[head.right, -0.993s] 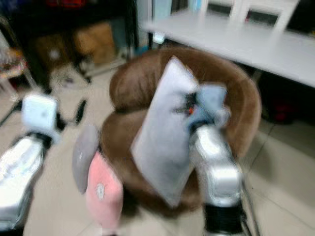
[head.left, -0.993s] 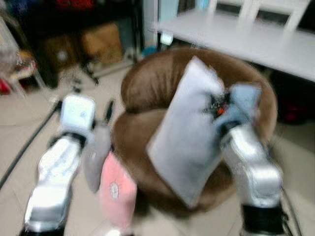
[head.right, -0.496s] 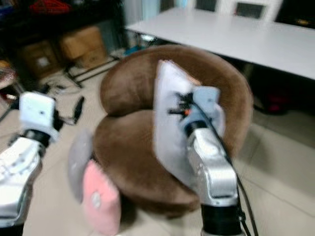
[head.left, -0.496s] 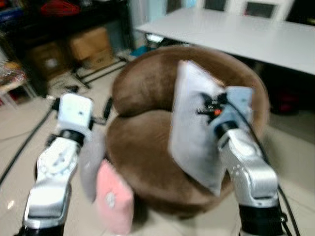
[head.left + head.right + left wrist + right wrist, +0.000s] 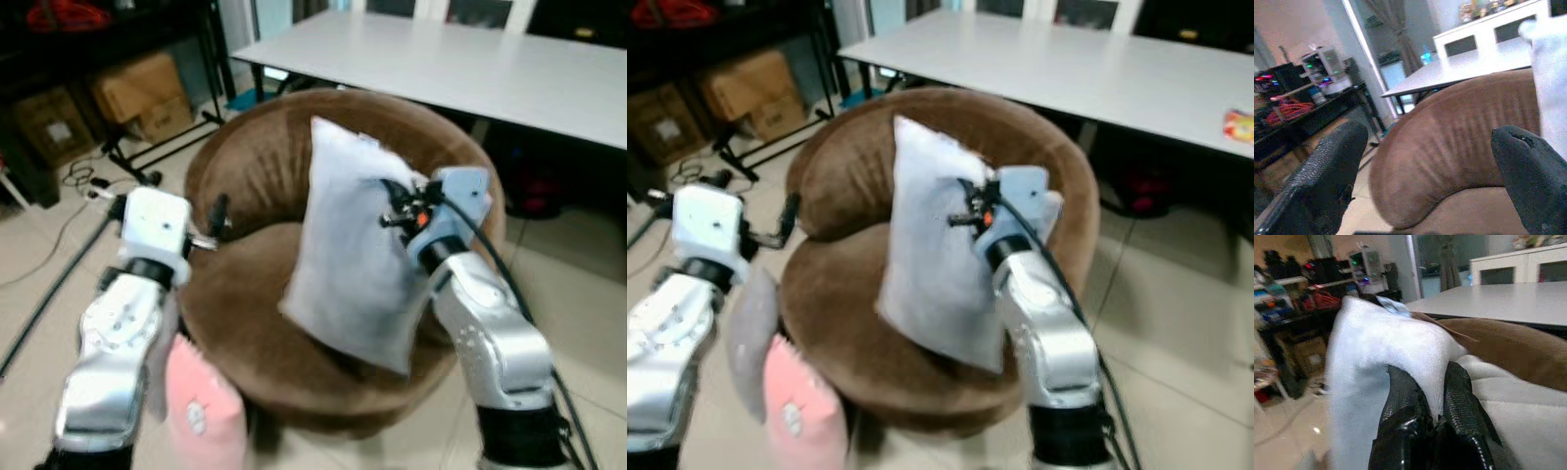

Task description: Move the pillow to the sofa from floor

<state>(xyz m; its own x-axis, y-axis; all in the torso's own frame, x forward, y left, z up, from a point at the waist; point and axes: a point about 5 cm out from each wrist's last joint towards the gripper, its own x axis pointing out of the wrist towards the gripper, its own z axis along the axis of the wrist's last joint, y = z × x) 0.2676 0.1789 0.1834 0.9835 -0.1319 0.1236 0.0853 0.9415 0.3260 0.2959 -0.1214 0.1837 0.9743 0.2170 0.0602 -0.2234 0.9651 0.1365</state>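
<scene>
A white pillow [image 5: 348, 255] hangs upright over the round brown sofa [image 5: 265, 313], its lower corner near the seat's right front. My right gripper [image 5: 1435, 396] is shut on a fold of the pillow [image 5: 1376, 347], pinching it at the pillow's upper right edge, and my right gripper [image 5: 404, 208] stands over the sofa's back. My left gripper [image 5: 217, 217] is open at the sofa's left side, level with the backrest, with nothing between its fingers [image 5: 1327, 166].
A pink and grey cushion [image 5: 201, 416] leans on the floor at the sofa's front left, beside my left arm. A white table [image 5: 441, 64] stands behind the sofa. Cardboard boxes [image 5: 137, 93] and cables lie on the floor at the back left.
The camera has shifted slightly over the sofa. My right gripper has carried the pillow further over the seat. The left arm stays by the sofa's left side.
</scene>
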